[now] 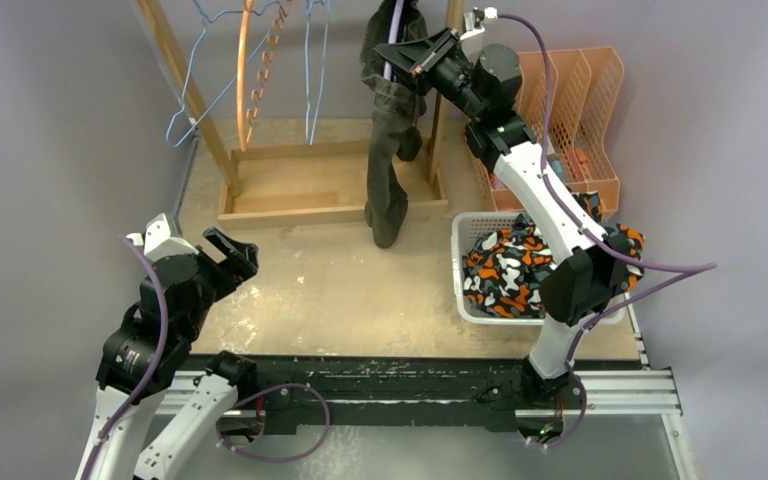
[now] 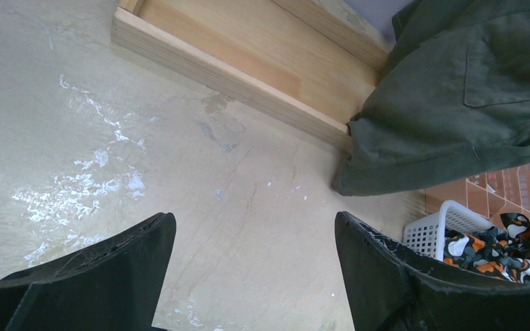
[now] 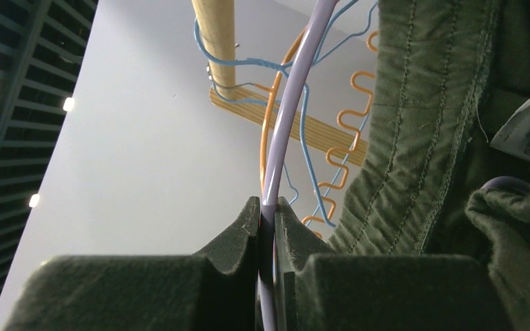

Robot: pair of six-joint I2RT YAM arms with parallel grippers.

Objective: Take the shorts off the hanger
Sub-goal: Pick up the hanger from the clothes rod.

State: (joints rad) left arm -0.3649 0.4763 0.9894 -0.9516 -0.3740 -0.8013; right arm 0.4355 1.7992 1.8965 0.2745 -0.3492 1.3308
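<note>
Two pincers are in play. Nearest you, at lower left of the top view, the left pincer (image 1: 236,255) hovers above the desk (image 1: 340,290) with its jaws spread wide, holding nothing. At mid-right, the white basket (image 1: 465,228) holds camo shorts (image 1: 505,270). Farthest, at top centre, the right pincer (image 3: 267,221) is clamped tight on the lilac hanger (image 3: 297,103). The olive-green shorts (image 1: 388,170) hang from that hanger, hem reaching the wooden rack (image 1: 290,195) base.

Risk: the waistband may catch on the wire, or the hanger may snag the neighbouring empty hangers (image 1: 250,70).

Open desk lies between the rack and the arm bases. Avoid the rack post beside the right pincer.
</note>
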